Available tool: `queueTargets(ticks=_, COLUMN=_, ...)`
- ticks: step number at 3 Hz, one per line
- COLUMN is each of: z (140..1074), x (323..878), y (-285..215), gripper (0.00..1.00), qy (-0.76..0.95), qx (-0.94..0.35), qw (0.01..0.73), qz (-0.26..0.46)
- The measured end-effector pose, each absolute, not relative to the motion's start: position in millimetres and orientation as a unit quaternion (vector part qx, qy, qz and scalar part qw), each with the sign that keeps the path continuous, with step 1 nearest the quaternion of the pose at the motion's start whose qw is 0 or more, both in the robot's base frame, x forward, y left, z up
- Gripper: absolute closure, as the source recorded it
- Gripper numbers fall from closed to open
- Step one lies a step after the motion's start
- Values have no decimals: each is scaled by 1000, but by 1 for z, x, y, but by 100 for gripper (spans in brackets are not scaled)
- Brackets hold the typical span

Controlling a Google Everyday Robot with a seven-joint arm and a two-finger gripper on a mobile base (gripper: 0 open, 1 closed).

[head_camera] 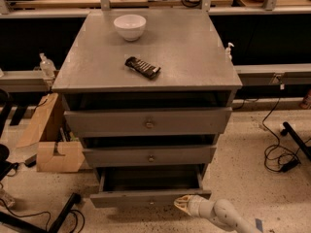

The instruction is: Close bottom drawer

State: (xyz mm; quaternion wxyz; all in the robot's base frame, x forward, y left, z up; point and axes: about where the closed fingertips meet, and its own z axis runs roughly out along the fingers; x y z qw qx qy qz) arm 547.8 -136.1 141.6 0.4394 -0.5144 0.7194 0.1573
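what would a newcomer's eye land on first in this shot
The bottom drawer stands pulled out at the foot of the grey cabinet, with the gripper low by the right end of its front panel. On the cabinet's top sit a white bowl near the back and a dark wrapped bar nearer the middle.

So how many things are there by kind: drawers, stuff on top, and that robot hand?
Drawers: 3 (top drawer, middle drawer, bottom drawer, which is open)
Bowls: 1 (white bowl on the cabinet top)
Packets: 1 (dark packet, also on top)
Grippers: 1 (gripper at the bottom drawer's front, right end)
Total: 6
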Motion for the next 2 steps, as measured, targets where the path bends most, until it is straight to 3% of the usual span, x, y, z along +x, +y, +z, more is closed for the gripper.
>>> queueTargets(ticks=2, z=141, x=552, y=-136, gripper=100, qy=719, qx=-515, qw=441, qz=156)
